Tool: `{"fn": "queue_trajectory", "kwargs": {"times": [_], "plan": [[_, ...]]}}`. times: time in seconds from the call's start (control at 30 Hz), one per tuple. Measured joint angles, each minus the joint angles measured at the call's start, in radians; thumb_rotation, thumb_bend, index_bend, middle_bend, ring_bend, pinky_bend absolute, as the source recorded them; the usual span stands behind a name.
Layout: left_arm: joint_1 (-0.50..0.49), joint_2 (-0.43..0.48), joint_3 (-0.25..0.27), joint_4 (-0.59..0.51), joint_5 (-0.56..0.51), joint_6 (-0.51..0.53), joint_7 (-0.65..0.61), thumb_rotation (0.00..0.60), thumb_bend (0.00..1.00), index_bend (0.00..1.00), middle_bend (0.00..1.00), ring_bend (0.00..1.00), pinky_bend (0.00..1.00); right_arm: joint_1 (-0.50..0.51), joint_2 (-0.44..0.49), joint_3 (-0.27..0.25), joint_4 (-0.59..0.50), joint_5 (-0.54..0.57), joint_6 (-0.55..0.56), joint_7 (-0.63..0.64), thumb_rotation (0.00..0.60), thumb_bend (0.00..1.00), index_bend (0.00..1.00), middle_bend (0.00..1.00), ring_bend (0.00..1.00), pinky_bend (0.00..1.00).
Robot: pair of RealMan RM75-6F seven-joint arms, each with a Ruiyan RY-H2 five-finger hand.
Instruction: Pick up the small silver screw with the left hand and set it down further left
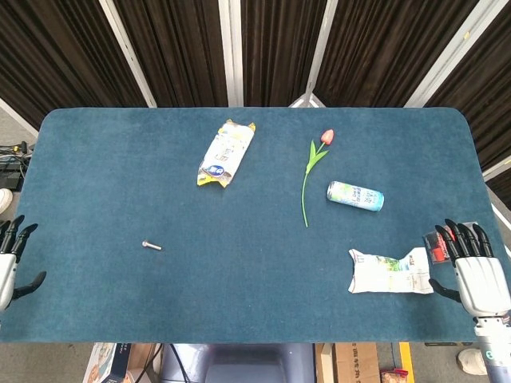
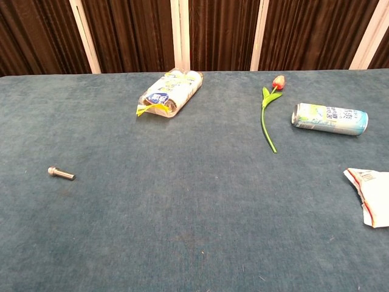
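The small silver screw (image 1: 151, 246) lies flat on the blue table (image 1: 239, 287) at the left, also seen in the chest view as the screw (image 2: 61, 174). My left hand (image 1: 9, 267) hovers at the table's left edge, well left of the screw, fingers spread and holding nothing. At the front right corner my right hand (image 1: 476, 271) is open with fingers apart, empty. Neither hand shows in the chest view.
A snack packet (image 1: 226, 152) lies at the back centre. A tulip (image 1: 313, 171) and a drink can (image 1: 355, 195) lie to the right. A crumpled white wrapper (image 1: 390, 271) and a small red item (image 1: 438, 246) sit beside my right hand.
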Motion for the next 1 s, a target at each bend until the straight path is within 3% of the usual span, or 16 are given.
{"fn": "queue_trajectory", "kwargs": {"times": [0.2,0.57,0.77,1.0], "plan": [[-0.049,0.021,-0.011,-0.005,-0.009,-0.077,0.031,0.600,0.35,0.18,0.00,0.00,0.00,0.005,-0.008,0.002,0.003,0.018,-0.019,-0.018,0.600,0.10,0.13,0.10,0.09,0.00],[-0.299,0.080,-0.059,-0.016,-0.083,-0.446,0.171,0.600,0.36,0.23,0.00,0.00,0.00,0.011,-0.027,-0.004,-0.004,0.019,-0.033,-0.065,0.600,0.10,0.13,0.10,0.09,0.00],[-0.408,0.046,-0.069,0.023,-0.116,-0.582,0.253,0.600,0.37,0.25,0.00,0.00,0.00,0.013,-0.034,-0.005,-0.008,0.022,-0.039,-0.080,0.600,0.10,0.13,0.10,0.09,0.00],[-0.465,-0.021,-0.056,0.038,-0.160,-0.661,0.266,0.600,0.37,0.26,0.00,0.00,0.00,0.016,-0.039,-0.005,-0.007,0.030,-0.049,-0.090,0.600,0.10,0.13,0.10,0.09,0.00]]}}
